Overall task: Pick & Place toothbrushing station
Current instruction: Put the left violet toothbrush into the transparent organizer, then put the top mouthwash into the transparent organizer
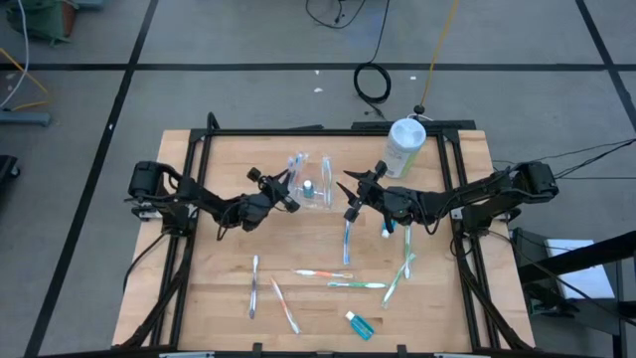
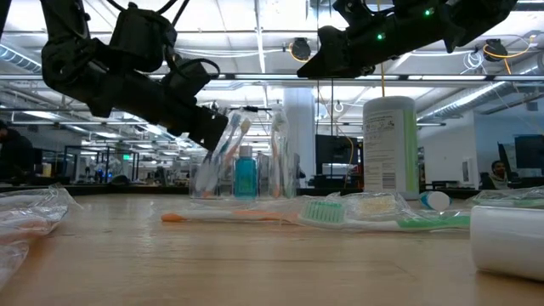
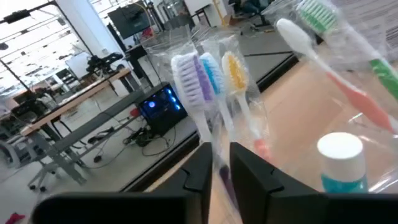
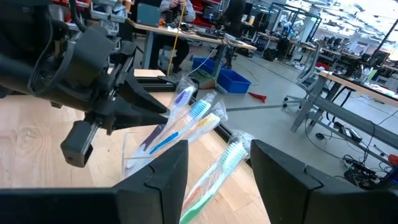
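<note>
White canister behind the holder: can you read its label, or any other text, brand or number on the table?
White canister: dark print on its label, too small and blurred to read.
Teal bottle in the toothbrushing station: no legible text.
Toothbrushes in the left gripper: no brand readable.
Small tube at the table's front: no readable text.
No words or numbers can be read anywhere.

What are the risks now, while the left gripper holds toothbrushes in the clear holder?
1. The left gripper pinches several toothbrushes together; one may slip out.
2. The transparent holder looks light and may tip or lift with them.
3. The right gripper waits close beside the holder, so the arms may collide.
</note>
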